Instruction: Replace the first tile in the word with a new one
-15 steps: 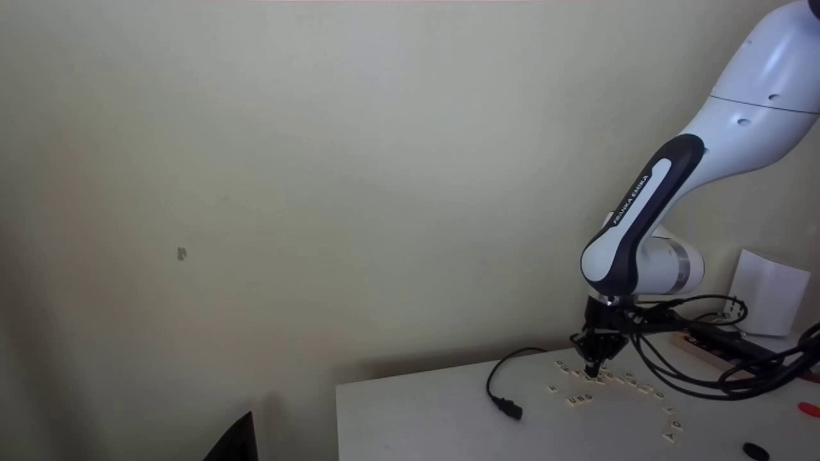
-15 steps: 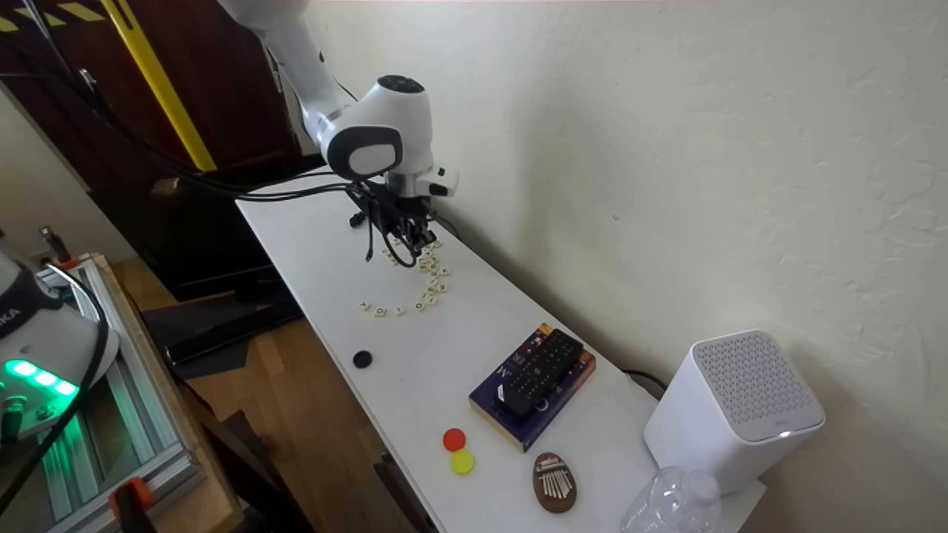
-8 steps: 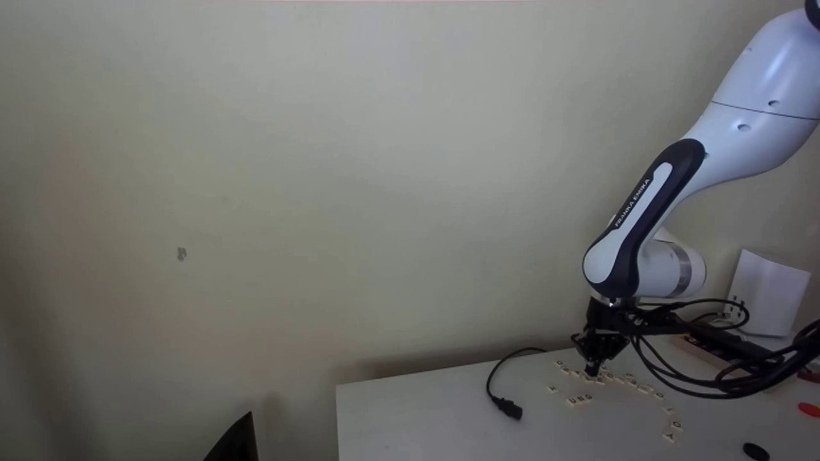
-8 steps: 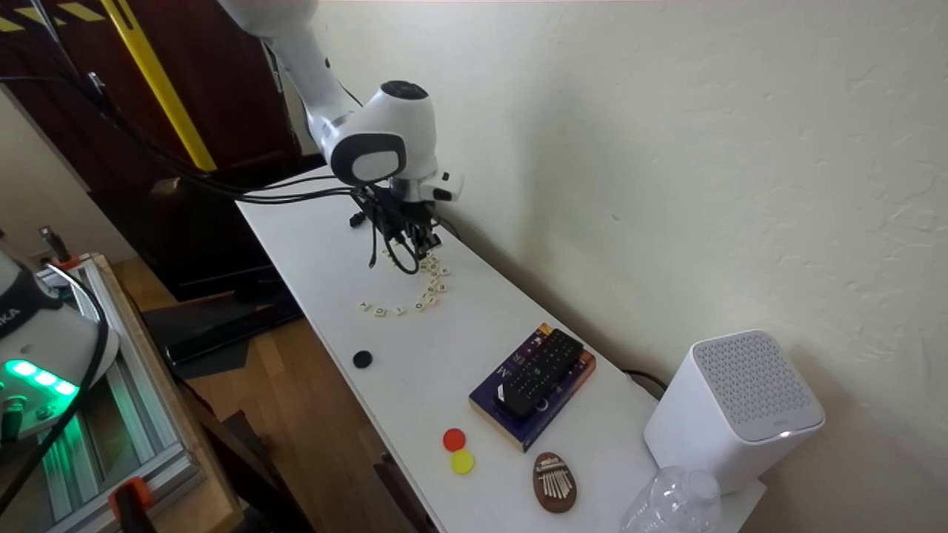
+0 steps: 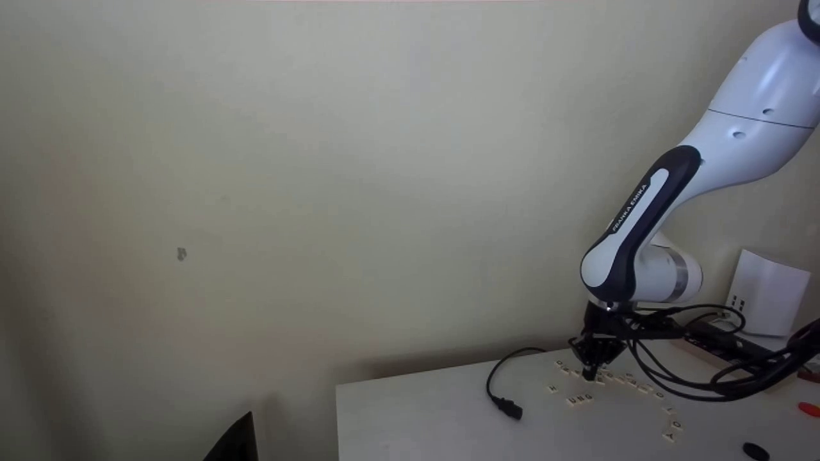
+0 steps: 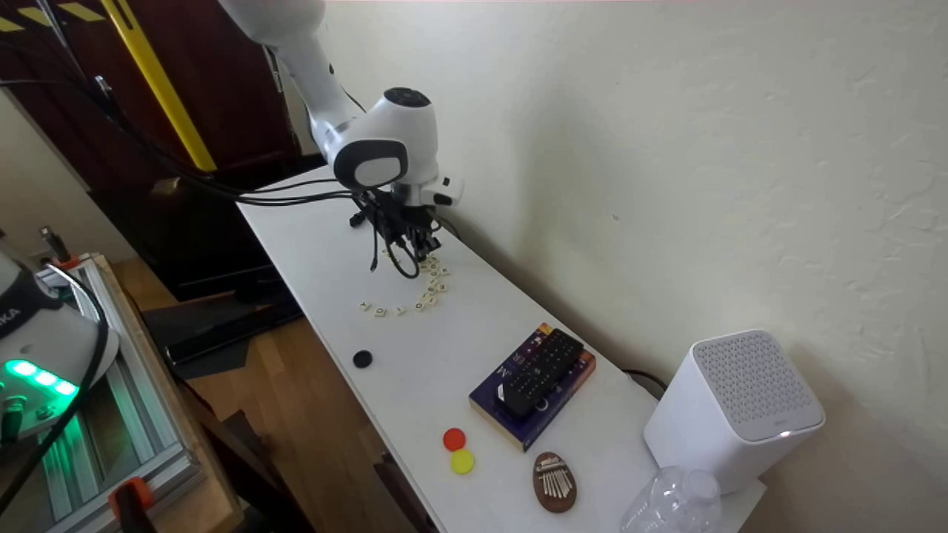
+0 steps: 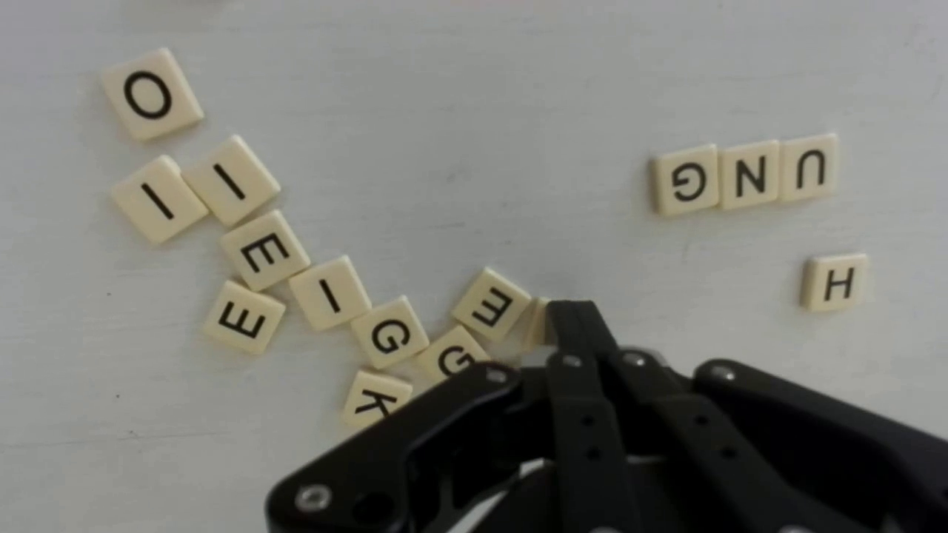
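The claw [image 7: 576, 314] is clenched, lower right in the wrist view, partly hiding a tile [image 7: 535, 327]. UNG tiles [image 7: 749, 175] lie upper right; the H tile [image 7: 835, 283], mid-right.

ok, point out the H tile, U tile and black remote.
H tile [image 7: 837, 283]: wrist view, middle of its lettered face.
U tile [image 7: 809, 168]: wrist view, middle of its lettered face.
Black remote [image 6: 541, 372]: in an exterior view, middle of its button side.
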Controlling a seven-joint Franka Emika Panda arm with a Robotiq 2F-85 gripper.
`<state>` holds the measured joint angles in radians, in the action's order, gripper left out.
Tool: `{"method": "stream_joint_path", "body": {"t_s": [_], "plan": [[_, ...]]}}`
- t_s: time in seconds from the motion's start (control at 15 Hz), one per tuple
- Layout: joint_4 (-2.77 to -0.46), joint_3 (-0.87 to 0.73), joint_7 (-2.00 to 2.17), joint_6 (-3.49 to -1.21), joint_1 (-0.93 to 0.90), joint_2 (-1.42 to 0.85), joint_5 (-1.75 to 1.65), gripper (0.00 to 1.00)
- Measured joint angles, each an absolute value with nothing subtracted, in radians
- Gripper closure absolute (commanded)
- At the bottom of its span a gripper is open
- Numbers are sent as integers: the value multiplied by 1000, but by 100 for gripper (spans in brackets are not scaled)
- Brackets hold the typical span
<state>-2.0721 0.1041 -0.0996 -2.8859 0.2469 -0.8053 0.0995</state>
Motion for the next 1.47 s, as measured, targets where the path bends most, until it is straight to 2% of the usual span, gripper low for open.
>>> {"method": "stream_joint_path", "body": {"t_s": [1.47], "plan": [[-2047,189,-149,-2821,244,-820,99,100]]}}
